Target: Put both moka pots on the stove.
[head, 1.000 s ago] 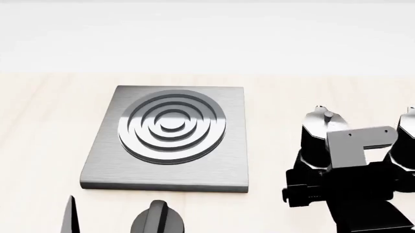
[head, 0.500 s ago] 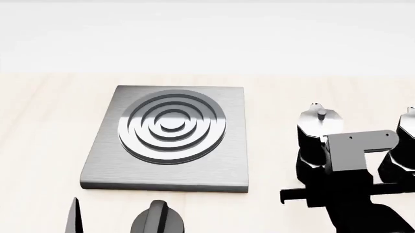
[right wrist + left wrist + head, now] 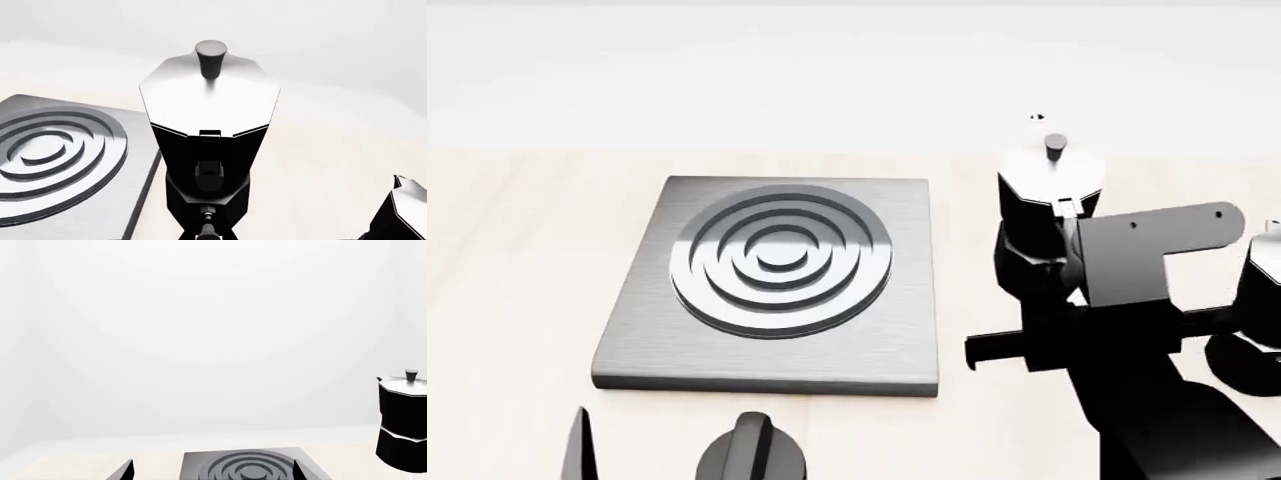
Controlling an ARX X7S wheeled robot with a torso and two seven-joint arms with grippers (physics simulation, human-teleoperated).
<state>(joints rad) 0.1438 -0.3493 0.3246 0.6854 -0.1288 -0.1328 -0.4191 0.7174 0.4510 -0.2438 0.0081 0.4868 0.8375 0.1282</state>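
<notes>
Jaws of the right gripper (image 3: 1054, 262) clamp one moka pot (image 3: 1044, 215) by its handle side, raised beside the stove (image 3: 777, 285) for transfer; second pot (image 3: 1257, 310) farther right on the counter (image 3: 507, 260). Left jaws apart, idle.

Stove at centre, pots to its right.
On the table (image 3: 507, 250): stove (image 3: 641, 330) in the middle; one moka pot (image 3: 1044, 195) held above the table in the right gripper, just right of the stove's far corner; second pot (image 3: 1265, 300) further right, at the edge of view; dial knob (image 3: 751, 450) near the stove's front edge.
</notes>
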